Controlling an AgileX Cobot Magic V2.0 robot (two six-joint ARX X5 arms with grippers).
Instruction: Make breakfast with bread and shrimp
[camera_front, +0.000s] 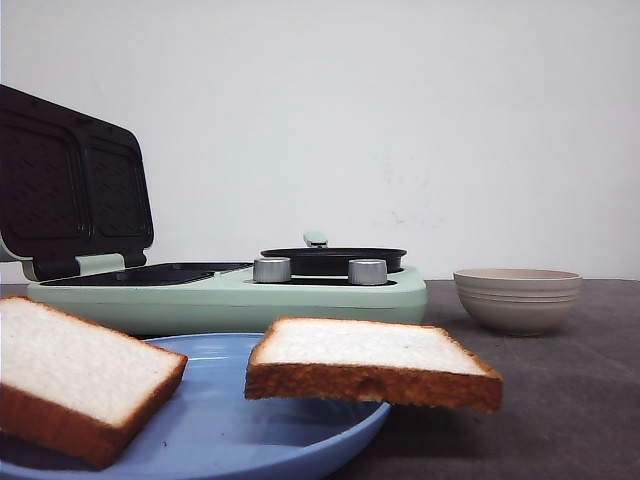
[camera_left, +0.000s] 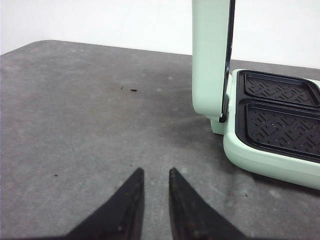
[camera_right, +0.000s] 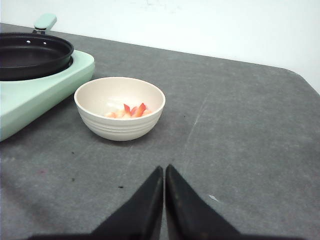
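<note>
Two slices of bread lie on a blue plate at the front: one at the left, one at the right overhanging the plate's rim. The shrimp lie in a beige bowl, which also shows in the front view right of the mint-green breakfast maker. My left gripper is slightly open and empty over bare table beside the maker's raised lid. My right gripper is shut and empty, short of the bowl. Neither gripper shows in the front view.
The maker's lid stands open over two black grill plates. A black pan sits on its right half, also in the right wrist view. Two silver knobs face front. Grey table.
</note>
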